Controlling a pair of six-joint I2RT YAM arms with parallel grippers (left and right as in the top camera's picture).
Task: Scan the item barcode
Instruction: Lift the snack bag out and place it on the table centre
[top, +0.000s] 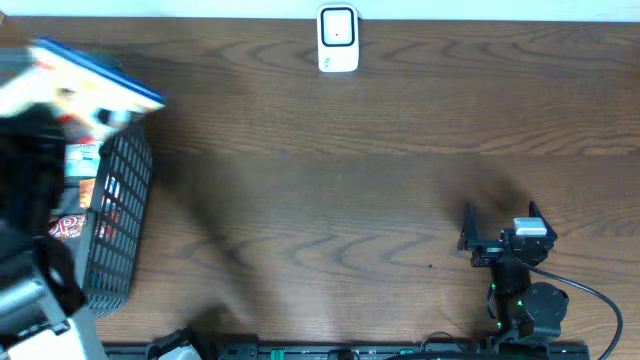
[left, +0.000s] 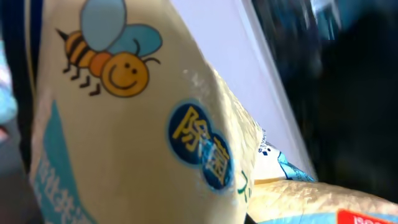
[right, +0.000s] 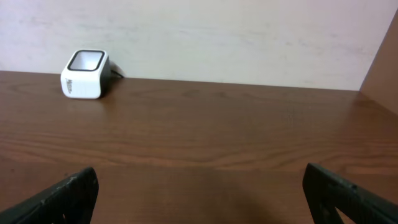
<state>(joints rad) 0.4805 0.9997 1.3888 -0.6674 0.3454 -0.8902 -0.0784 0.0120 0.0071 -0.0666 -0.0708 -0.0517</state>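
Observation:
The item is a cream and blue soft pack (top: 92, 82), blurred, raised above the basket at the far left. It fills the left wrist view, where the pack (left: 137, 124) shows a bee drawing and a blue round label. My left arm (top: 25, 160) reaches up to it. The fingers are hidden by the pack, and the gripper is shut on it. No barcode shows. The white scanner (top: 338, 40) stands at the table's far edge, also seen as the scanner (right: 85, 74) from the right wrist. My right gripper (top: 501, 222) rests open and empty at the front right, its right gripper (right: 202, 196) jaws wide apart.
A dark grey plastic basket (top: 120, 220) stands at the left edge, with a red snack packet (top: 68, 226) among the things inside it. A cable (top: 600, 300) runs from the right arm's base. Brown wood table (top: 330, 200) lies between basket, scanner and right arm.

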